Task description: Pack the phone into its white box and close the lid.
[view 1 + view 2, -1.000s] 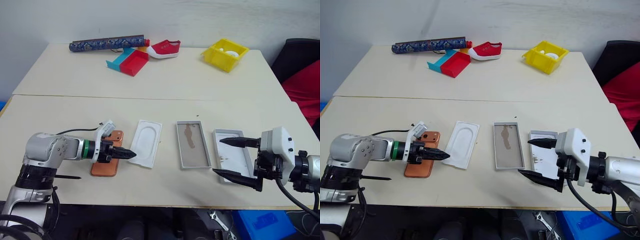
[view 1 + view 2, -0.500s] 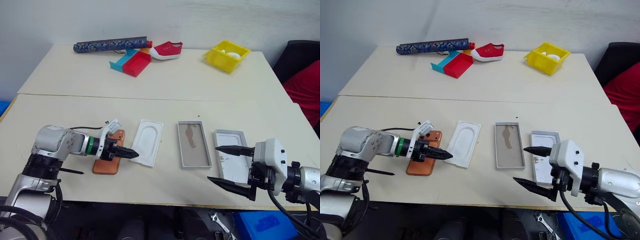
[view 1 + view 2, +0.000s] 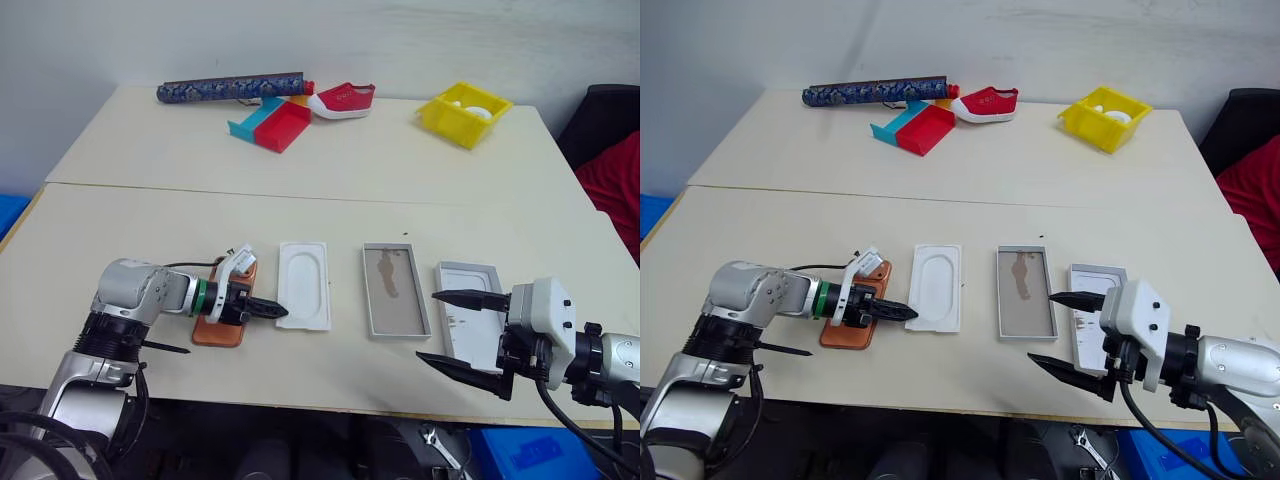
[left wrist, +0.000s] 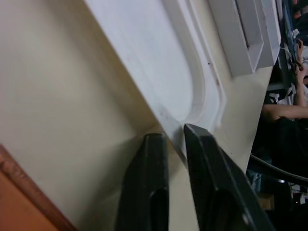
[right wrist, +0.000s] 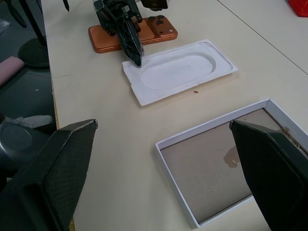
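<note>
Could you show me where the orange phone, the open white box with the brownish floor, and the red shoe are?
Flat copper-orange phone (image 5: 159,32): right wrist view, camera end.
Shallow white box with the grey-brown floor (image 3: 397,300): left eye view, floor middle.
Small red shoe (image 3: 343,98): left eye view, its upper.

The phone (image 3: 854,318) lies flat on the desk (image 3: 940,215), copper-orange, back up, its dark lens cluster at the far end, partly covered by the left arm; the white box (image 3: 1025,306) sits open well to its right, a shallow tray with thin white walls and a grey-brown floor bearing a darker smear; the lid (image 3: 1089,318) lies just beside the box on its right, white inside facing up, near the desk's front edge.
</note>
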Controlling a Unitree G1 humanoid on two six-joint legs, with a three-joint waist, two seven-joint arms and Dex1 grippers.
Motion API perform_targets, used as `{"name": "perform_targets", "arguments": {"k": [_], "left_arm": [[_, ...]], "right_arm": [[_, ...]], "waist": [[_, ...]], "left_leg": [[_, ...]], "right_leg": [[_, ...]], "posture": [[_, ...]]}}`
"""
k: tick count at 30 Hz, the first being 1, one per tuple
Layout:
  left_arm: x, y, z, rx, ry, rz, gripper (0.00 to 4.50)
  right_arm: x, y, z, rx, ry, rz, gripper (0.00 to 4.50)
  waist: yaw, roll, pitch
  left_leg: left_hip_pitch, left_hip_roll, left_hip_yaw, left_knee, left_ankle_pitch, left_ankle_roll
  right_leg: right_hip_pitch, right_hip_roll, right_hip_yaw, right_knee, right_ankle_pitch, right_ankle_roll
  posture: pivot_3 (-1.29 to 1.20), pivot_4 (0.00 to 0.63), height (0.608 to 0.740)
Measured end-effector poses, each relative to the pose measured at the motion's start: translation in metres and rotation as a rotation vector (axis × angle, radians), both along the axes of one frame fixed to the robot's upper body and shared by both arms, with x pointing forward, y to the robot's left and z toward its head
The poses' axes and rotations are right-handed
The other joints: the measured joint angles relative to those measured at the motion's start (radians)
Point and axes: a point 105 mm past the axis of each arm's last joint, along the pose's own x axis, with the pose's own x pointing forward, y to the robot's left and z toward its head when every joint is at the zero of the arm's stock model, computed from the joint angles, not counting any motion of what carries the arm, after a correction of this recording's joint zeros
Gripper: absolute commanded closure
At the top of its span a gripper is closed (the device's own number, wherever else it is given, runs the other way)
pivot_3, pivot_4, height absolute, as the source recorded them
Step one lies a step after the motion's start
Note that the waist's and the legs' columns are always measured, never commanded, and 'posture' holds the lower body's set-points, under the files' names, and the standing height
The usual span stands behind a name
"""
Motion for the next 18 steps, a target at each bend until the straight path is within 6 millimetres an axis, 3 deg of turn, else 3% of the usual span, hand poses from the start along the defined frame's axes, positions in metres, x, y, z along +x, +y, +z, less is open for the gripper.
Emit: {"name": "perform_targets", "arguments": {"k": [10, 13, 18], "left_arm": [[0.000, 0.001, 0.003, -0.039, 0.045, 0.051, 4.49], [-0.007, 0.011, 0.006, -0.047, 0.095, 0.067, 4.49], [-0.019, 0.030, 0.020, -0.095, 0.144, 0.091, 4.49]], "right_arm": [[0.000, -0.002, -0.003, -0.034, -0.021, 0.004, 0.00], [0.001, 0.000, -0.011, -0.068, -0.015, 0.024, 0.00], [0.021, 0.003, -0.027, -0.114, -0.009, 0.032, 0.00]], "waist": [[-0.004, -0.001, 0.000], [-0.013, -0.002, 0.000], [-0.027, -0.004, 0.002]], "left_leg": [[0.001, 0.000, 0.000, 0.000, 0.002, -0.003], [0.001, 0.001, 0.000, -0.001, 0.002, -0.004], [0.001, 0.001, -0.001, -0.001, 0.003, -0.005]], "right_leg": [[-0.001, 0.001, 0.000, 0.003, 0.000, 0.001], [-0.002, 0.002, 0.000, 0.003, 0.000, 0.001], [-0.003, 0.002, 0.000, 0.004, 0.000, 0.000]], "posture": [[0.00, 0.150, 0.740], [0.00, 0.150, 0.740], [0.00, 0.150, 0.740]]}}
